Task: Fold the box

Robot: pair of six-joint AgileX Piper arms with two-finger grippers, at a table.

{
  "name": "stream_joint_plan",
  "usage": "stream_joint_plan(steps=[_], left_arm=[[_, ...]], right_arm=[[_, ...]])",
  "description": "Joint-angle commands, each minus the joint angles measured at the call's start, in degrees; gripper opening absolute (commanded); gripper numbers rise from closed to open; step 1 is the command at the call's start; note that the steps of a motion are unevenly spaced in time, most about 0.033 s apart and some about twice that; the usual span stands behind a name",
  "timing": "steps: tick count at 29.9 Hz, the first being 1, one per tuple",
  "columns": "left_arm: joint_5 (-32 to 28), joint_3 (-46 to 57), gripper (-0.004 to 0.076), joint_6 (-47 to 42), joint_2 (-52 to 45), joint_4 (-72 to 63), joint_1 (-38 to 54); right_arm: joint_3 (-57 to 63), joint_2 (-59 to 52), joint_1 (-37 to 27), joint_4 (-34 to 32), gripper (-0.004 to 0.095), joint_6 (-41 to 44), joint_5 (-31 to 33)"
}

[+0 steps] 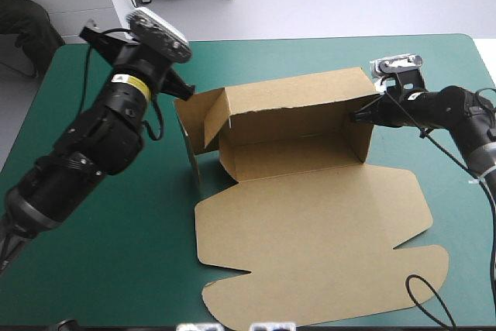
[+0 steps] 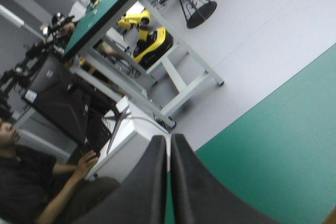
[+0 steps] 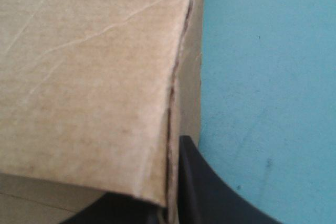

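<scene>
Roughly halfway, by the look of it: the brown box (image 1: pixel 310 215) had rear and side walls raised, lid flat. The right gripper (image 1: pixel 358 116) clamped the right wall between its jaws; the left gripper (image 1: pixel 184 91) was clenched on nothing, with the loose left flap well below its jaws and yet to be tucked.

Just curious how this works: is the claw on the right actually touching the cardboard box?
Touching. The right wrist view shows the right gripper shut on the box, its black fingers pressed against either side of the wall's edge.
</scene>
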Motion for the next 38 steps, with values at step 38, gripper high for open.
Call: stream_joint_plan(steps=[38], left_arm=[[5.9, -1.4, 0.0006, 42.8, 2.8, -77.8, 54.3]], right_arm=[[-18.9, 11.9, 7.5, -11.3, 0.0001, 21.1, 18.0]])
